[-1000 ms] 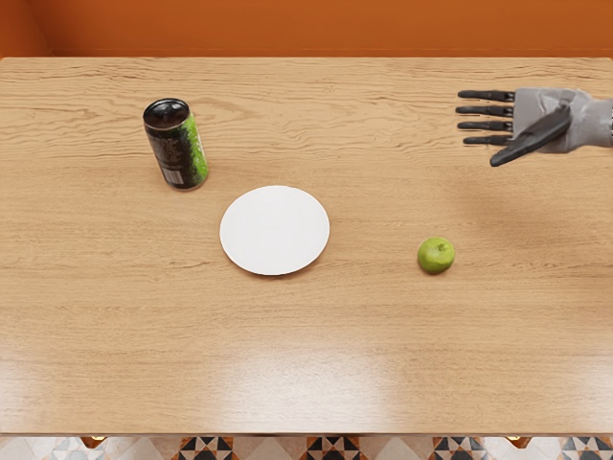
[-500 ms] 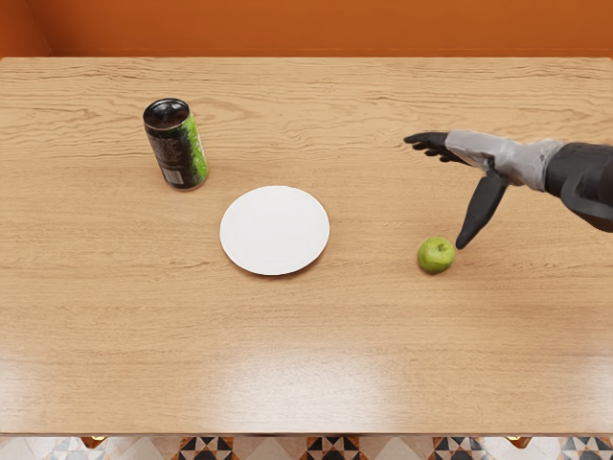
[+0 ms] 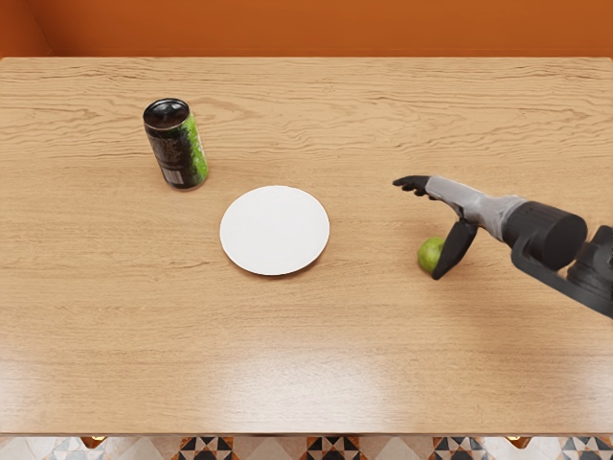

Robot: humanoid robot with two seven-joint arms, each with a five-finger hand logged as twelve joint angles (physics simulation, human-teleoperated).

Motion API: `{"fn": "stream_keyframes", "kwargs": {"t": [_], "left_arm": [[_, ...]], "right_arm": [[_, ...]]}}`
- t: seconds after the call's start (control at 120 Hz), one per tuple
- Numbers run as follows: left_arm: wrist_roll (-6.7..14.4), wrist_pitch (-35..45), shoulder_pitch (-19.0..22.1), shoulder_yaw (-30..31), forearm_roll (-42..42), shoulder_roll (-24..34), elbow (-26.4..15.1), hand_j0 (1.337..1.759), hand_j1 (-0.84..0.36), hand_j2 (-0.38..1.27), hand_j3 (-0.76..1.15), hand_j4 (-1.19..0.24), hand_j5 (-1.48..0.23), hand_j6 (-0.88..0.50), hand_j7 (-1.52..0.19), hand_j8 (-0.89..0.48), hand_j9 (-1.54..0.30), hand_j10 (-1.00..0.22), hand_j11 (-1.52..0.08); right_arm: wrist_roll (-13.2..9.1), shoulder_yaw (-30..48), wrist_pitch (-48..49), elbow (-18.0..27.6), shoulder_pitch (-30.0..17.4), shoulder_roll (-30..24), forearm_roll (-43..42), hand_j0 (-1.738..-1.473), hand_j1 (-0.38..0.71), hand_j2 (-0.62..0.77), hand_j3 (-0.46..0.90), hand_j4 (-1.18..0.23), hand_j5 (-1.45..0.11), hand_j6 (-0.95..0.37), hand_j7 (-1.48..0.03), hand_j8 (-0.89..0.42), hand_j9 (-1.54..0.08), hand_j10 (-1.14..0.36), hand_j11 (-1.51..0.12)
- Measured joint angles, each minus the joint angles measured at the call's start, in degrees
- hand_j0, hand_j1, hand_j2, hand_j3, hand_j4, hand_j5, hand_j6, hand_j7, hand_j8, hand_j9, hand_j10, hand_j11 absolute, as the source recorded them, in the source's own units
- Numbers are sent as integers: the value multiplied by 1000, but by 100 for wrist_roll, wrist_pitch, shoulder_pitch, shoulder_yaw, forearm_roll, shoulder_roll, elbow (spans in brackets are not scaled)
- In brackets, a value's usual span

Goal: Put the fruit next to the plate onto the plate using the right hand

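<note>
Here the right hand (image 3: 458, 209), fingers spread and holding nothing, hovers at the green apple (image 3: 427, 254), right of the white plate (image 3: 275, 230).

Apple (image 3: 428, 254) right of plate (image 3: 275, 230) (can (image 3: 176, 144) behind-left).

Glossy grained wood table (image 3: 306, 364), matt white plate (image 3: 275, 230), shiny metal can (image 3: 176, 144), smooth green apple (image 3: 430, 254).

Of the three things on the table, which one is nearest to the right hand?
The green apple: the open right hand is directly at it, thumb crossing its side. The white plate and the can stand farther off, toward the picture's left.
</note>
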Motion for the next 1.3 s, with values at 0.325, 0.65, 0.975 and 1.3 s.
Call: {"fn": "stream_keyframes", "kwargs": {"t": [0.325, 0.65, 0.975, 1.3], "left_arm": [[0, 0, 0, 0, 0, 0, 1, 1658, 69, 47, 0, -234, -304, -234, -304, -234, -304, -234, -304], [0, 0, 0, 1, 0, 0, 2, 1658, 69, 47, 0, -234, -304, -234, -304, -234, -304, -234, -304], [0, 0, 0, 0, -1, 0, 1, 1658, 69, 47, 0, -234, -304, -234, -304, -234, -304, -234, -304], [0, 0, 0, 0, -1, 0, 1, 1658, 69, 47, 0, -234, -304, -234, -304, -234, -304, -234, -304]], "right_arm": [[-520, -93, -175, 121, -56, -80, -165, -1658, -142, -32, 0, -178, -227, -180, -227, -179, -227, -178, -227], [-625, -185, -793, 196, -415, 0, -766, -1658, -48, -47, 0, -257, -330, -259, -329, -258, -329, -256, -329], [-634, -222, -1035, 216, -675, 180, -1048, -1658, 53, -64, 0, -341, -439, -343, -438, -342, -439, -340, -439], [-646, -267, -1047, 217, -694, 189, -1084, -1658, 144, -79, 0, -416, -538, -418, -537, -417, -538, -416, -537]]}}
